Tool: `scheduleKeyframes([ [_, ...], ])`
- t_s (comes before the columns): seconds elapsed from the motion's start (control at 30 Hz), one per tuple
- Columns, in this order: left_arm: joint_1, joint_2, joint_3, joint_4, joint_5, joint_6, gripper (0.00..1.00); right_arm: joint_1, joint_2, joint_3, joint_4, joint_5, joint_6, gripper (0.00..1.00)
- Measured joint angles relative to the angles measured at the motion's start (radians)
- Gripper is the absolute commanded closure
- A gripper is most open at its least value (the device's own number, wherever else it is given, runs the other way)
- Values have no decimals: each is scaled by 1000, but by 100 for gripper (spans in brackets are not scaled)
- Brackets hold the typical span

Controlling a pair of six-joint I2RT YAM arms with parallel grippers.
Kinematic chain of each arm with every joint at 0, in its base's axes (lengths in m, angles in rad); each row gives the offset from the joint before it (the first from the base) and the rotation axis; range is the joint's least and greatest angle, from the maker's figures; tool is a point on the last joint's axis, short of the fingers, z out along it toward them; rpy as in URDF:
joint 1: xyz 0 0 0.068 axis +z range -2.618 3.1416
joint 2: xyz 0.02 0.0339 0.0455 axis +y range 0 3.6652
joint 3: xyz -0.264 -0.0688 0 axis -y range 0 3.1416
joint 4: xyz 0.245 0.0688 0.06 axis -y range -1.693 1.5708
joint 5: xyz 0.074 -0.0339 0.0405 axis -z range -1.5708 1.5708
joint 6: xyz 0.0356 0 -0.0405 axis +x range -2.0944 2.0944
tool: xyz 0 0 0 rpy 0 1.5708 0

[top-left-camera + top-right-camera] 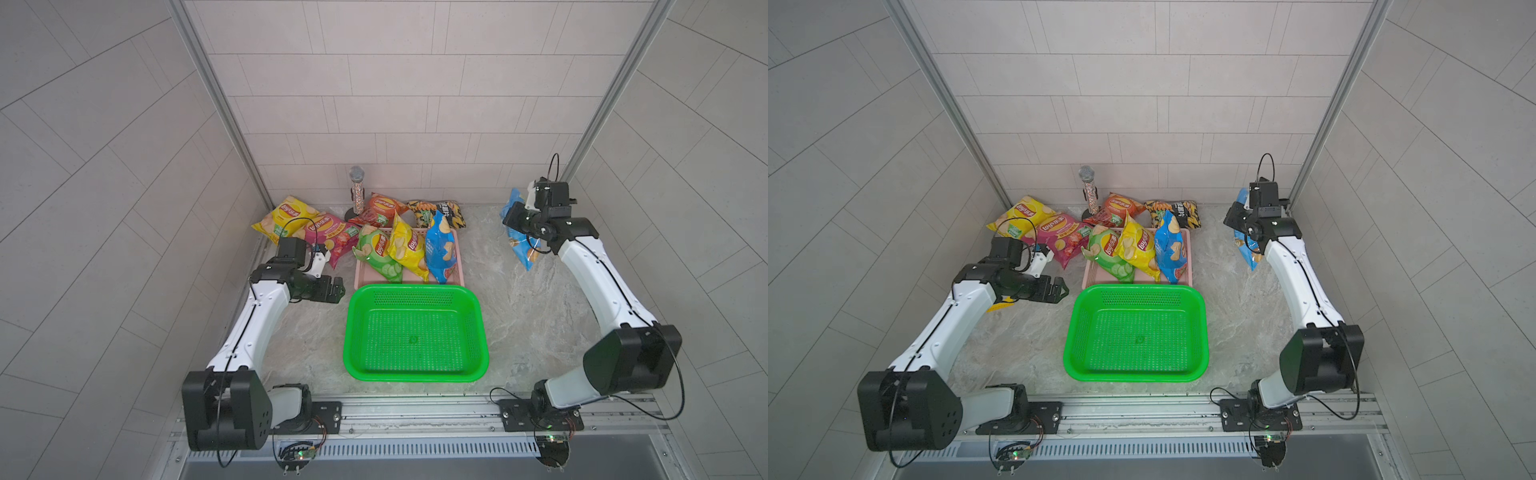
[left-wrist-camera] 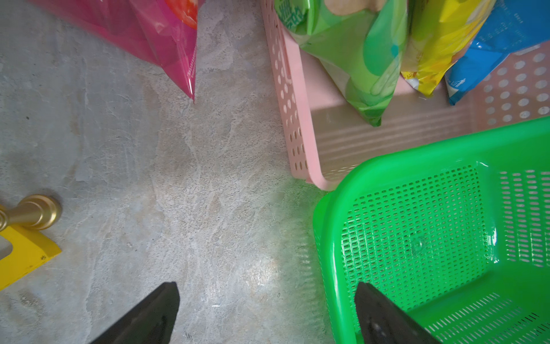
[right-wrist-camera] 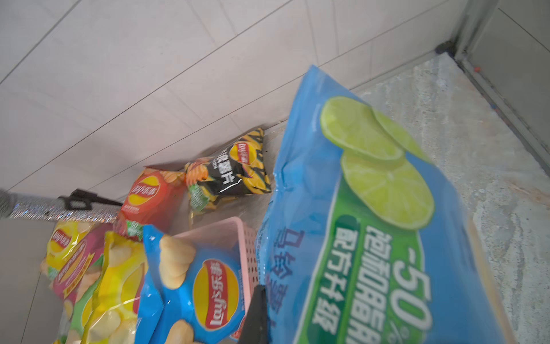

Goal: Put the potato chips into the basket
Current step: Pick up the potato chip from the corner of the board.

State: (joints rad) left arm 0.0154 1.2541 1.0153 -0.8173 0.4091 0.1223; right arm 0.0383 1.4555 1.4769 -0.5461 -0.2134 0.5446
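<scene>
Grey tiled walls close in a marbled bench (image 1: 519, 316), with an empty green basket (image 1: 415, 287) at the middle of its front edge. Near the back right corner the right gripper (image 1: 510, 217) is clamped shut on a pale blue bag (image 1: 519, 249) of chips. It grips the bag by its upper part, so the long axis hangs downward, seemingly clear of the bench. From that grip the basket lies toward the front edge and toward the robot's left, well apart, with open bench between. The carry will likely have to lift the dangling end over the basket's right rim. The left gripper (image 1: 337, 291) has its jaws wide with nothing in them, just beside the basket's back left corner; it is nearer the basket but empty. Three more bags (image 1: 409, 247) lean in a pink tray (image 1: 358, 277) right behind the basket. Four others (image 1: 328, 237) lie along the back edge.
</scene>
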Motion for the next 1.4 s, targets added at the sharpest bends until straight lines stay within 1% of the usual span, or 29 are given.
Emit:
scheduleKeyframes([
  [0.1, 0, -3, 0, 0, 10, 0, 0, 53, -78, -23, -8, -48, -35, 100],
  [0.2, 0, -4, 2, -5, 19, 3, 0, 99, -129, -21, -23, -135, -76, 100],
  [0.3, 0, -4, 19, -15, 34, 16, 0, 160, -143, 15, -78, -216, -132, 100],
  [0.43, 0, -7, 67, -43, 73, 63, 0, 261, -140, 80, -177, -336, -216, 100],
  [0.6, 0, -38, 154, -120, 192, 180, 0, 351, -140, 98, -269, -506, -298, 100],
  [0.73, 0, -62, 255, -208, 294, 286, 0, 412, -140, 79, -307, -596, -340, 100],
  [0.83, -1, -70, 350, -299, 383, 406, 0, 460, -137, 70, -336, -648, -377, 100],
  [0.9, -8, -71, 394, -348, 429, 467, 0, 492, -132, 71, -358, -666, -407, 100],
  [1.0, -18, -69, 421, -389, 481, 519, 1, 542, -113, 79, -407, -677, -463, 100],
  [1.2, -41, -43, 423, -426, 549, 533, 8, 609, -80, 87, -479, -669, -542, 100],
  [1.23, -42, -38, 423, -427, 556, 521, 9, 612, -79, 87, -485, -667, -549, 100],
  [1.4, -51, 67, 442, -409, 619, 279, 9, 694, -78, 103, -506, -536, -609, 100],
])
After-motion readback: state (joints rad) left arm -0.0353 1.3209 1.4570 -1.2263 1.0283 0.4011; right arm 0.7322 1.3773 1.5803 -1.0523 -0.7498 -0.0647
